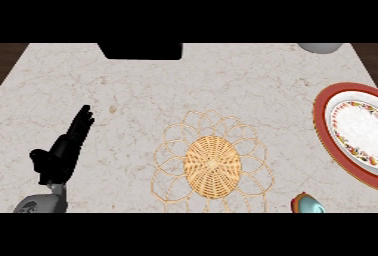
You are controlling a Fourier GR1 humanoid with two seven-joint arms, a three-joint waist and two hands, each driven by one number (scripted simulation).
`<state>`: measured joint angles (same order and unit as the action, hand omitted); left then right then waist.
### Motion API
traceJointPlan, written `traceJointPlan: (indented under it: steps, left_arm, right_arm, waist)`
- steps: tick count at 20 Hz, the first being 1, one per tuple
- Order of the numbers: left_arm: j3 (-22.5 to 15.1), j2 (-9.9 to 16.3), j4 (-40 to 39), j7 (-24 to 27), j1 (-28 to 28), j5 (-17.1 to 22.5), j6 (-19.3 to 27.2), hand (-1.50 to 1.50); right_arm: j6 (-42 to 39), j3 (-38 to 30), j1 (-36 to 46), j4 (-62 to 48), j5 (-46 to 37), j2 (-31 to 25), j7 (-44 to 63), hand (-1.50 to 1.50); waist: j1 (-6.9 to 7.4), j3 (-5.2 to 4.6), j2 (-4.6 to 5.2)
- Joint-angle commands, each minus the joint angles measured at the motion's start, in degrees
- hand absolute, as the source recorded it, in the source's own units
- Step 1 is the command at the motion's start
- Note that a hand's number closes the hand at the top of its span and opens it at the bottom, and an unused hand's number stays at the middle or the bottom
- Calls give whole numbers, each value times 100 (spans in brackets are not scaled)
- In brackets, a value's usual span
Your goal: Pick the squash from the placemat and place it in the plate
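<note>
Resting at lower left, left hand [65, 147] is showing straight fingers, holding nothing, touching nothing. Placemat [212, 165] is lying mid-counter [148, 85], plate [353, 131] at right edge. Squash not showing; right hand unseen.

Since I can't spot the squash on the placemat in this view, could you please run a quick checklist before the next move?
1. Squash on the placemat: not ok; the woven mat shows nothing on it, and no squash is visible anywhere.
2. Plate ready to receive: ok; at the counter's right edge, its visible part holds nothing.
3. Left hand: ok; open, fingers straight, resting at lower left, holding nothing.
4. Right hand: cannot tell; it does not show in the view.
5. Teal object at the bottom edge, right of the placemat: cannot tell what it is; mostly cut off.
</note>
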<state>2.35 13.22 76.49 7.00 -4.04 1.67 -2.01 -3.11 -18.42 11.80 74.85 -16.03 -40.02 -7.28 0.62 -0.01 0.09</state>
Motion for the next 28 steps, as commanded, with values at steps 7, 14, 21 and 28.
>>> traceJointPlan:
  steps: [7, 14, 21, 28]
  left_arm:
    - [257, 94, -192, 127, -26, 51, -243, 0]
    - [171, -44, 210, -14, 308, 50, -163, 0]
    - [407, 205, -127, 126, 11, 173, -432, 0]
    - [207, 21, 304, -72, 176, -5, -250, 0]
  right_arm:
    - [244, 40, 827, -1289, -124, 632, 371, -150]
    - [136, -1222, 833, -1618, 1180, 603, -299, -150]
    - [-1169, -2315, 532, -2660, 2406, -59, -801, -150]
    - [-2771, -2728, -134, -4311, 2511, -1198, -2302, -150]
  waist:
    - [-22, 2, 1]
    - [-53, 8, -10]
    - [-94, 10, 8]
    - [-33, 24, 16]
